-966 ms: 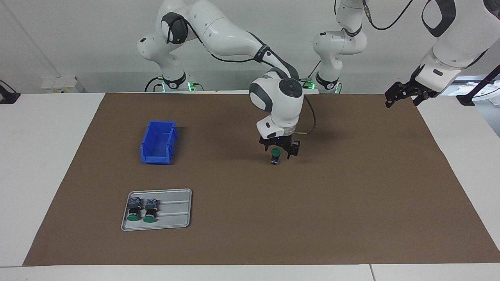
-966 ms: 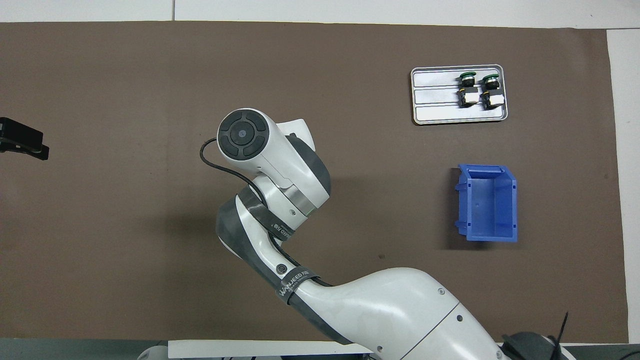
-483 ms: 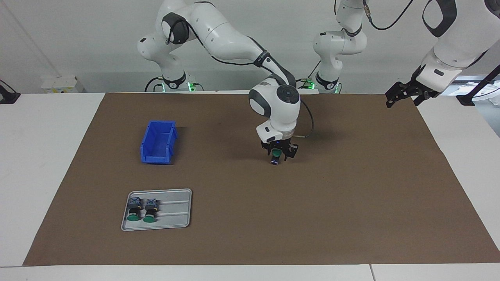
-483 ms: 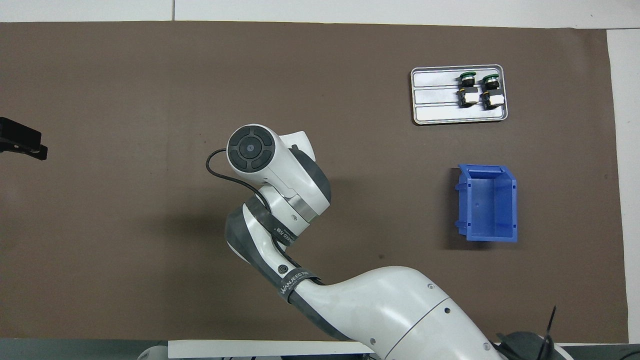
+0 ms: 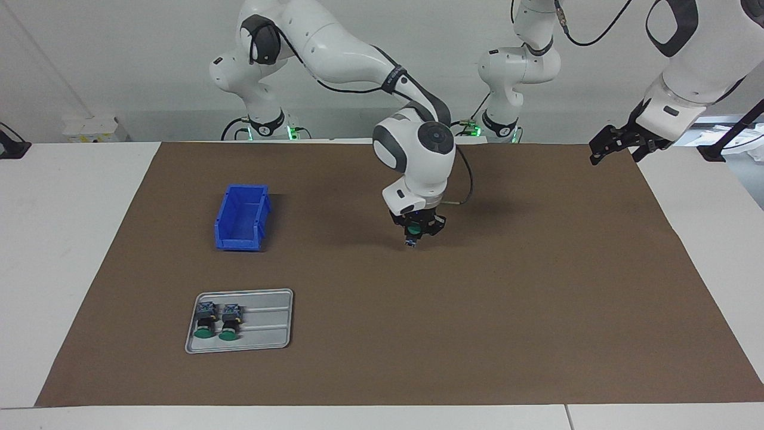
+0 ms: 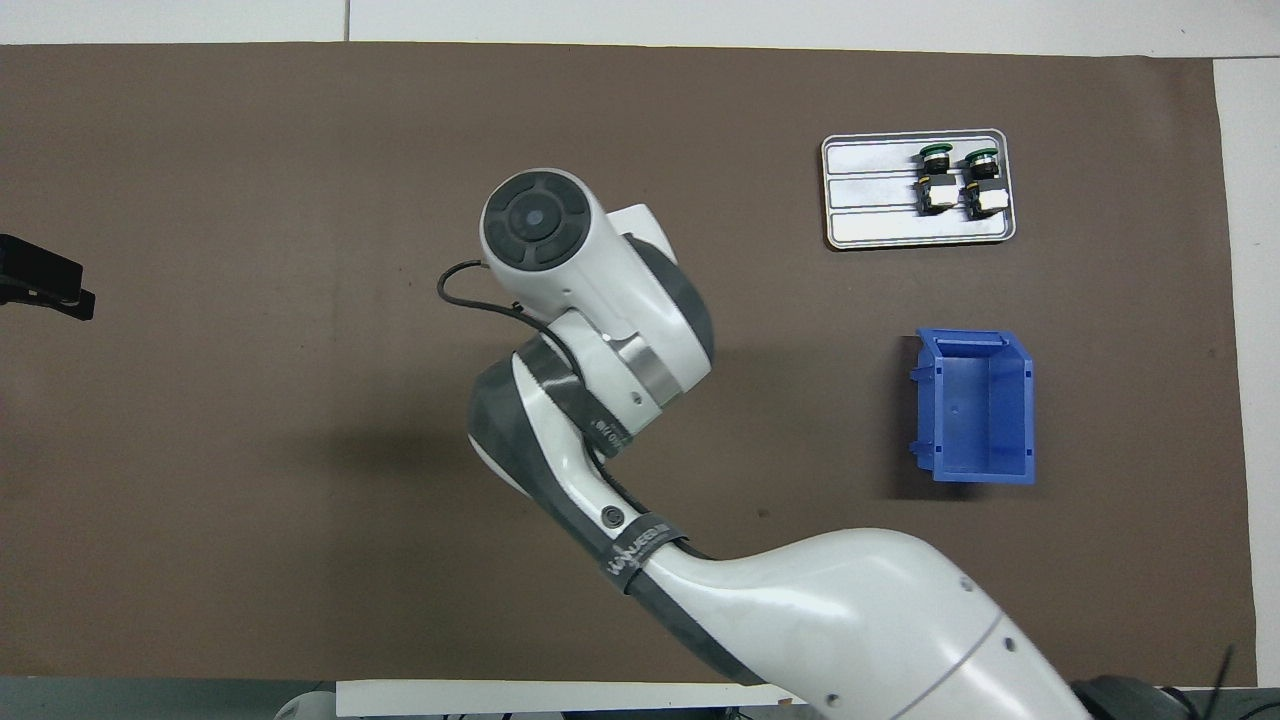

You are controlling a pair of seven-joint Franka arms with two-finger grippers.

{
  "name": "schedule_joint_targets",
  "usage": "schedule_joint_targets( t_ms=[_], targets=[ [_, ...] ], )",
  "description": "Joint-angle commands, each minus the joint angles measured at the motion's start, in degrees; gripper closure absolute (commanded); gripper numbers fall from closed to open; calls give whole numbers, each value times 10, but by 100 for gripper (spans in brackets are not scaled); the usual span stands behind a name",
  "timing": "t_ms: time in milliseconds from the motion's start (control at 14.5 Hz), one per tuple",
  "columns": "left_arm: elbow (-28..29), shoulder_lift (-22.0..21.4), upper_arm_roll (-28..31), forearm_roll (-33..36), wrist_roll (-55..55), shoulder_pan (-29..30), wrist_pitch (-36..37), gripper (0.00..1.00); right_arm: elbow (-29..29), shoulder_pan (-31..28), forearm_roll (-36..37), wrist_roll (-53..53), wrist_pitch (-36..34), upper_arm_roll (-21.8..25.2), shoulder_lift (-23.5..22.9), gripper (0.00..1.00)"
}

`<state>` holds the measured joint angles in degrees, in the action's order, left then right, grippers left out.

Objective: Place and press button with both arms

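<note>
Over the middle of the brown mat, my right gripper (image 5: 416,233) points straight down and is shut on the button (image 5: 410,240). The button's green cap sits between the fingers and its grey-blue body sticks out below, close to the mat. In the overhead view the right arm's wrist (image 6: 590,290) hides both the gripper and the button. My left gripper (image 5: 618,146) waits open in the air over the mat's edge at the left arm's end, holding nothing. Its tip also shows as a black shape (image 6: 45,285) in the overhead view.
A grey tray (image 5: 268,334) holds two more green-capped buttons (image 5: 206,322) lying on their sides. It lies farther from the robots than the empty blue bin (image 5: 242,218). Both are toward the right arm's end of the table. Two slimmer arms with green-lit bases stand at the table's edge.
The right gripper has closed on the button. Its wrist has shifted slightly toward the right arm's end, taking the button along. The left arm has barely moved.
</note>
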<state>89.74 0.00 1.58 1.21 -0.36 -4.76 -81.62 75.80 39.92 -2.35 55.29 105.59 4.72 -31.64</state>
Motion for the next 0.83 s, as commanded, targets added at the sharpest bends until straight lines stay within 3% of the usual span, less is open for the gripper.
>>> schedule_joint_targets(
  t_ms=[0,207,345,483,759],
  targets=[
    [13,-9,-3,4,3,6,-12,0,148,-72,-10,-81,2,-8,145,100],
    [13,-9,-3,4,2,6,-12,0,352,-190,-13,-307,4,-8,332,100],
    [13,-9,-3,4,3,6,-12,0,455,-270,-13,-459,9,-4,415,100],
    [13,-9,-3,4,2,6,-12,0,521,-341,-13,-572,22,-4,457,100],
    [13,-9,-3,4,2,6,-12,0,578,-367,-11,-614,70,-2,464,100]
  ],
)
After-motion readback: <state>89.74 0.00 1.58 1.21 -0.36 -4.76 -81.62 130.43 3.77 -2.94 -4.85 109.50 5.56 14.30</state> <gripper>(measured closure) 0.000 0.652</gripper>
